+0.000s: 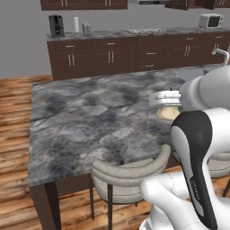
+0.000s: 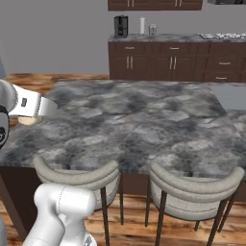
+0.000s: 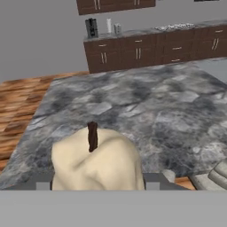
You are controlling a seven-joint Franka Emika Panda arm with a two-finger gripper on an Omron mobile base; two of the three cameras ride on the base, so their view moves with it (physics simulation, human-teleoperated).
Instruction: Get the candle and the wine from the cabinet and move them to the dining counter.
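The candle (image 3: 95, 162) is a squat cream lump with a dark wick, and it sits between my fingertips in the hand view. My gripper (image 3: 98, 184) is shut on it, a finger pressed against each side. The candle (image 1: 168, 112) hangs just above the near right part of the dining counter (image 1: 90, 117), under my hand (image 1: 164, 98). In the right base view the candle (image 2: 28, 120) peeks out beneath the hand at the near left of the dining counter (image 2: 144, 120). The wine is out of view.
Grey cushioned stools (image 1: 128, 173) (image 2: 192, 190) stand along the counter's near edge. Behind it runs a back counter with lower drawers (image 1: 112, 56), a coffee machine (image 1: 56, 25), a stove top (image 1: 146, 31) and a microwave (image 1: 210, 20). Bottoms of dark wall cabinets (image 1: 85, 4) line the top.
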